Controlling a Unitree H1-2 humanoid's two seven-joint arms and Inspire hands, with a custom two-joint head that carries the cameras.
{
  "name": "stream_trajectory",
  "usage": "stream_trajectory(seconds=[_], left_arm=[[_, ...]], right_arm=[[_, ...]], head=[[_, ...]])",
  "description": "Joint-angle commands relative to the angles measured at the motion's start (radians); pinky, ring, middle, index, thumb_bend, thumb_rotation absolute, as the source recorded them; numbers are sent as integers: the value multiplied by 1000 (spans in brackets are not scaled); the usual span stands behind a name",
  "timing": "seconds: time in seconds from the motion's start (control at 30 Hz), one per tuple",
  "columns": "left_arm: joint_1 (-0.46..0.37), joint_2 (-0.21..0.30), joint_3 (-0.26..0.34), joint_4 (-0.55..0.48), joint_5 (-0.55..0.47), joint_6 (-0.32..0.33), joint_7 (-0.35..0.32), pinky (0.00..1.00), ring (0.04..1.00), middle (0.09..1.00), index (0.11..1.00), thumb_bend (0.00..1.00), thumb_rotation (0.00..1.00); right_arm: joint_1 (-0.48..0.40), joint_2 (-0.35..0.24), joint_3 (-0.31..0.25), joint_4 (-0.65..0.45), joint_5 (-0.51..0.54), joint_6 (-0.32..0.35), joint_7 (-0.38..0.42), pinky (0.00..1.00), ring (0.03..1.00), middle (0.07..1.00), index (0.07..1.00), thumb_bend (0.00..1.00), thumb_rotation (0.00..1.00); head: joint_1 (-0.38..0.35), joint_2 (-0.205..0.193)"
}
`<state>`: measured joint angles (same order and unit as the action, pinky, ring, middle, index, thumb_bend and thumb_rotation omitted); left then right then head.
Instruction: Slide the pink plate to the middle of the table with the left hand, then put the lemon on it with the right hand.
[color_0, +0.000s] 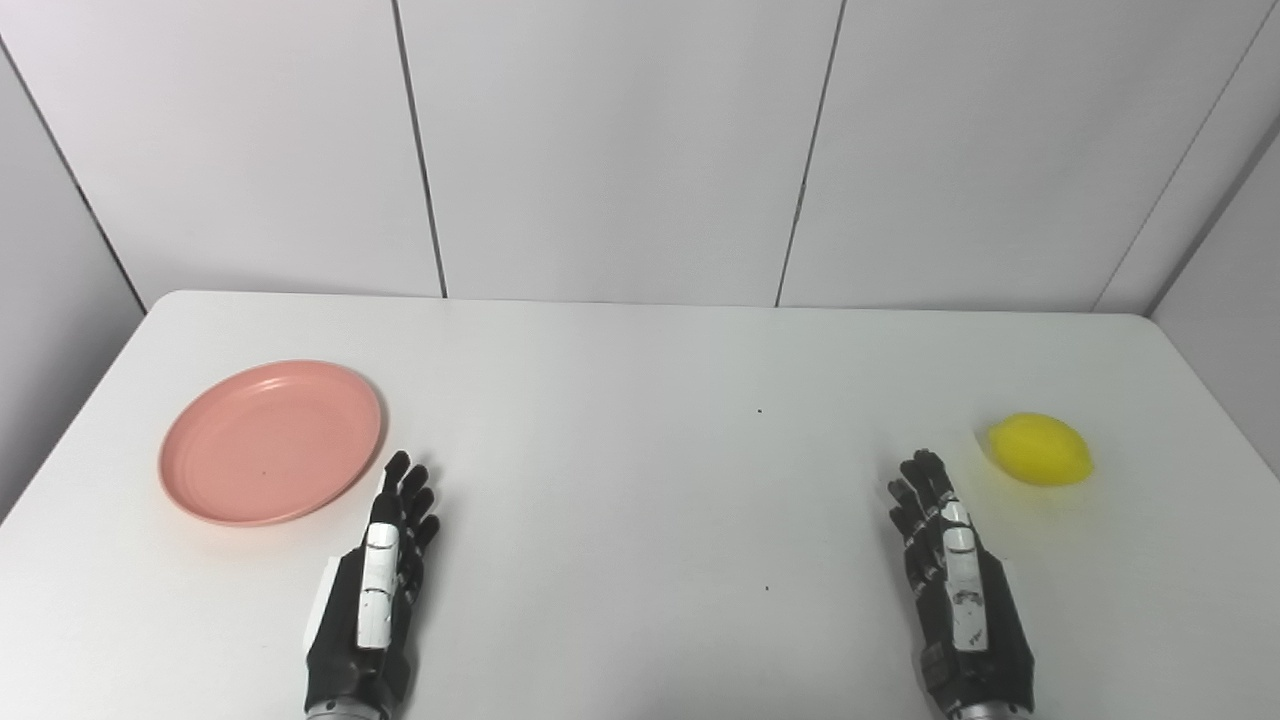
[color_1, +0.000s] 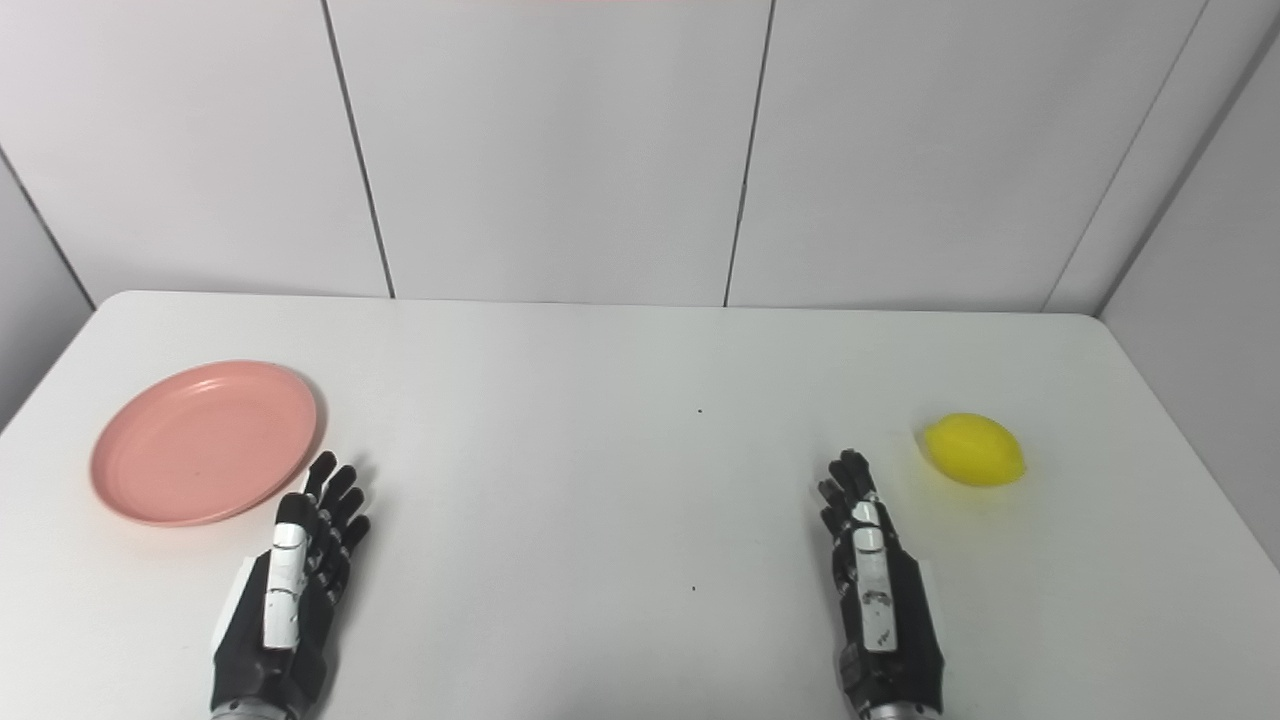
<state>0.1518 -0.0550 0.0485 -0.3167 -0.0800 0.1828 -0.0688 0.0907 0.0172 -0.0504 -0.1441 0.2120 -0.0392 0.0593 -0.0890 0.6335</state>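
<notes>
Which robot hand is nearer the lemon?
Right. The right robot hand lies on the table just left of the lemon, close but not touching. The left robot hand is far across the table, beside the plate.

Table mid is bare betw. the two hands, wide open lane w/ only tiny specks. Plate sits far left, just beyond left hand; nothing betw. them. Lemon far right, near right hand, slightly outboard, gap clear. Wall panels close off the table's back edge; side walls flank both ends.
</notes>
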Motion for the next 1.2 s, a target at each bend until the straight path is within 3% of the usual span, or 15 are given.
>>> stream_trajectory(seconds=[0.0, 0.67, 1.17], left_arm=[[60, 40, -2, -14, 7, -19, -9, 1000, 1000, 995, 1000, 703, 1000], [59, 39, -4, -9, 13, -24, -7, 1000, 1000, 993, 1000, 700, 1000], [61, -26, -66, 40, 79, -79, 49, 1000, 986, 967, 984, 671, 1000]], right_arm=[[15, 8, 10, 44, 2, -13, 11, 1000, 954, 951, 934, 712, 904], [15, 9, 8, 47, 5, -16, 11, 1000, 954, 949, 936, 709, 899], [14, -61, -35, 98, 93, -43, 79, 1000, 983, 986, 983, 710, 929]], head=[[-1, -1], [5, -2], [223, -77]])
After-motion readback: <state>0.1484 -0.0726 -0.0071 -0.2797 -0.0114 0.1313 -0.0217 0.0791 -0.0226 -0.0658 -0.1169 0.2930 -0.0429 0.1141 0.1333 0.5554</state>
